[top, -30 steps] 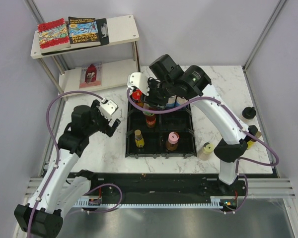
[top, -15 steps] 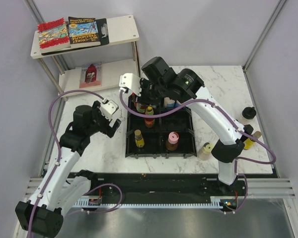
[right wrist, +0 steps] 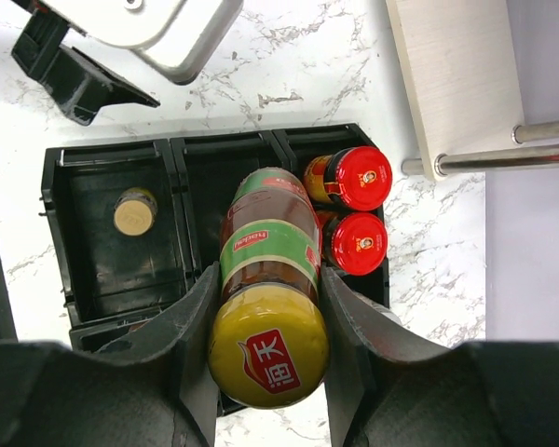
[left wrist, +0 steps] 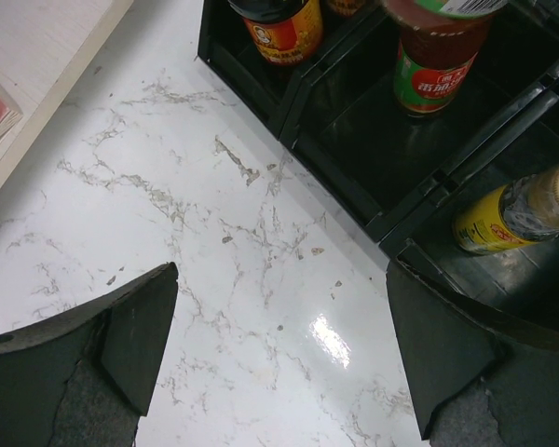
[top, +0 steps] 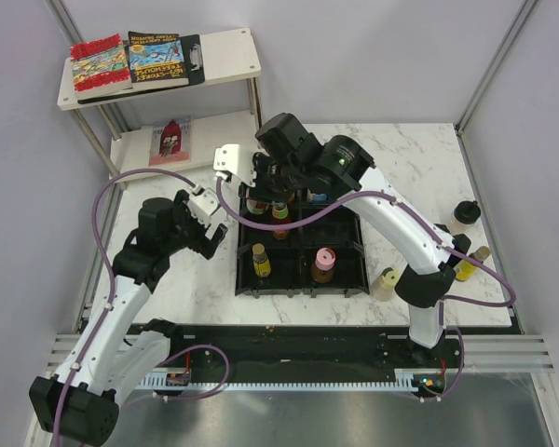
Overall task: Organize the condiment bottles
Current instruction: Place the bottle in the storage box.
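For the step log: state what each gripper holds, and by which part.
The right gripper grips the yellow-capped bottle at its top, around the cap and shoulder. The left gripper is open, holding nothing.

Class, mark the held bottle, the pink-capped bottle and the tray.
Held bottle (right wrist: 268,346): right wrist view, yellow cap.
Pink-capped bottle (top: 324,255): top view, cap.
Tray (top: 289,291): top view, near rim.
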`<state>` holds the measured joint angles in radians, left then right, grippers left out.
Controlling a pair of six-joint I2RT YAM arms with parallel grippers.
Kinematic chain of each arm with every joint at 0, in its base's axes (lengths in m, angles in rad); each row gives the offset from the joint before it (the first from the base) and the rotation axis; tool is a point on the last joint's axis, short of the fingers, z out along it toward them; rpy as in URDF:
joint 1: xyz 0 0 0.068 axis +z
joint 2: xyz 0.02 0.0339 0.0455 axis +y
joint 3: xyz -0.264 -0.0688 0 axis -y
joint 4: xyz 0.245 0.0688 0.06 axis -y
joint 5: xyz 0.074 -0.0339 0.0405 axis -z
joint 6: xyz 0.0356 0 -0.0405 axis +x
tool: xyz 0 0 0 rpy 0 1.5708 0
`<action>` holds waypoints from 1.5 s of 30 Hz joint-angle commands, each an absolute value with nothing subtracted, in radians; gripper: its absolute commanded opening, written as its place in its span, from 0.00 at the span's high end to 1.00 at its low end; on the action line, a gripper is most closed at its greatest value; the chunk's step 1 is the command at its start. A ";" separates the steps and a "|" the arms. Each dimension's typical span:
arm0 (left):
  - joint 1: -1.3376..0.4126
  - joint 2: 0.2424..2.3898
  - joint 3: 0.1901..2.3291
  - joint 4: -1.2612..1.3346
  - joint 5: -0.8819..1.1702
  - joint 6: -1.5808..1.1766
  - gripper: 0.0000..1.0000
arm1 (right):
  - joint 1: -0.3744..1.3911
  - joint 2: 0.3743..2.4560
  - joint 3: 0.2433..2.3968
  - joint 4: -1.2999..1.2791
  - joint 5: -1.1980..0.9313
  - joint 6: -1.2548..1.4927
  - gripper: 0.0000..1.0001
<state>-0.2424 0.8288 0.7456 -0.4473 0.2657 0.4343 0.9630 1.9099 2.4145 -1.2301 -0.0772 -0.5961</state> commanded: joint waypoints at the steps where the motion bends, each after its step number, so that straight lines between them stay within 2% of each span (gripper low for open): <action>1: -0.238 0.798 0.738 -0.416 0.282 0.400 0.01 | 0.968 1.925 2.404 -1.081 -0.075 -0.604 1.00; 26: -0.236 0.739 0.713 -0.422 0.350 0.377 0.01 | 0.805 2.079 2.250 -0.933 -0.256 -0.569 1.00; 45: -0.236 0.741 0.695 -0.405 0.364 0.371 0.01 | 0.824 2.003 2.195 -0.971 -0.336 -0.549 1.00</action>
<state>-0.2417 0.7486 0.6968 -0.4400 0.3405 0.4007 0.8127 2.0796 2.2024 -1.0046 -0.3004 -0.5522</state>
